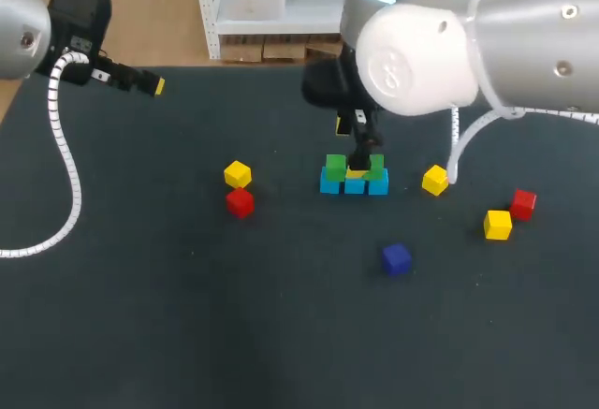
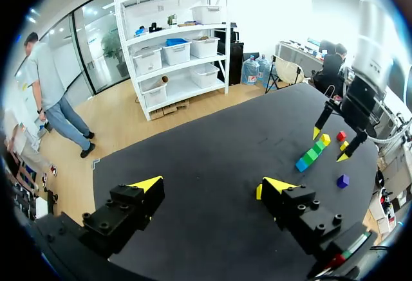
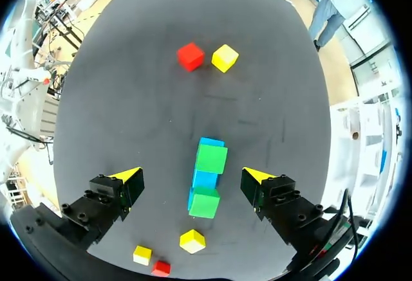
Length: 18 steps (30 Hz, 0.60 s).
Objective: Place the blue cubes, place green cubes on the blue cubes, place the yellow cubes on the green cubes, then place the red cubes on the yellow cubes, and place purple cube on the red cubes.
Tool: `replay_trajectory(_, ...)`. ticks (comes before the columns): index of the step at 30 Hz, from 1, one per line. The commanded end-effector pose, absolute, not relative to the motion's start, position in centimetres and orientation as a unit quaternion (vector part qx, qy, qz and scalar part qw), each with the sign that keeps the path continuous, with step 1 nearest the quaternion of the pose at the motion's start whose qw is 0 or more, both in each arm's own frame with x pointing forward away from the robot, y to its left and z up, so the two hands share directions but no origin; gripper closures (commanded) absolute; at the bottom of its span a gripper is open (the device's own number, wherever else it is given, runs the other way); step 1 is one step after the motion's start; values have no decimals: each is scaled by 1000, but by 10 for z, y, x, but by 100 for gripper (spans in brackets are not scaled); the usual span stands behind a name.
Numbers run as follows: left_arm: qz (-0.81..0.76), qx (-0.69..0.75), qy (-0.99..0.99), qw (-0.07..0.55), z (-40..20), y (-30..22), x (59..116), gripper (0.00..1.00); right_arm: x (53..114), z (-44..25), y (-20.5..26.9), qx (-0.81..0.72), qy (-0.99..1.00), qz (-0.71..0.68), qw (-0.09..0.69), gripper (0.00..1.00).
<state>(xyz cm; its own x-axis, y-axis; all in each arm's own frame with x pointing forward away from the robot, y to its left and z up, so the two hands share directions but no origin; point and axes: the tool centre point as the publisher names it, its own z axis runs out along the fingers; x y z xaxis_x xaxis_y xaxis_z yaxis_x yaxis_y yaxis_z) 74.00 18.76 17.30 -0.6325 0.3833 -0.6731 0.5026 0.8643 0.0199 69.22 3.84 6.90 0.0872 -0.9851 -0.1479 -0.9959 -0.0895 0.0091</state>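
Observation:
Three blue cubes [image 1: 354, 184] lie in a row mid-table, with a green cube [image 1: 334, 166] on one end and another green cube [image 1: 377, 165] on the other; the middle blue cube [image 3: 206, 179] is bare. My right gripper [image 1: 352, 151] hovers right over this row, open and holding nothing, the cubes showing between its fingers [image 3: 192, 179]. Loose cubes: yellow [image 1: 238, 174] and red [image 1: 240, 202] to the left, yellow [image 1: 434, 180], red [image 1: 523, 203] and yellow [image 1: 497, 225] to the right, purple [image 1: 396, 258] in front. My left gripper [image 2: 212, 184] stays open at the far left [image 1: 154, 83].
The dark table [image 1: 187, 315] has bare room across its front and left. The right arm's big white body [image 1: 440, 44] hangs over the back right of the table.

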Motion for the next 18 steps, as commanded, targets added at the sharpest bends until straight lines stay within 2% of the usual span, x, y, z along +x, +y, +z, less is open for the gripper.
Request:
replay_trajectory(1,-89,248,898,352,173,189,740,0,701,62,44,-735,675,53,33,7)
replay_trajectory(8,-89,248,898,352,173,189,740,0,704,55,49,-734,676,58,28,25)
replay_trajectory(16,-89,248,898,352,173,189,740,0,703,47,50,-729,682,62,19,34)
replay_trajectory(18,-89,248,898,352,173,189,740,0,704,45,50,-723,687,63,19,31)
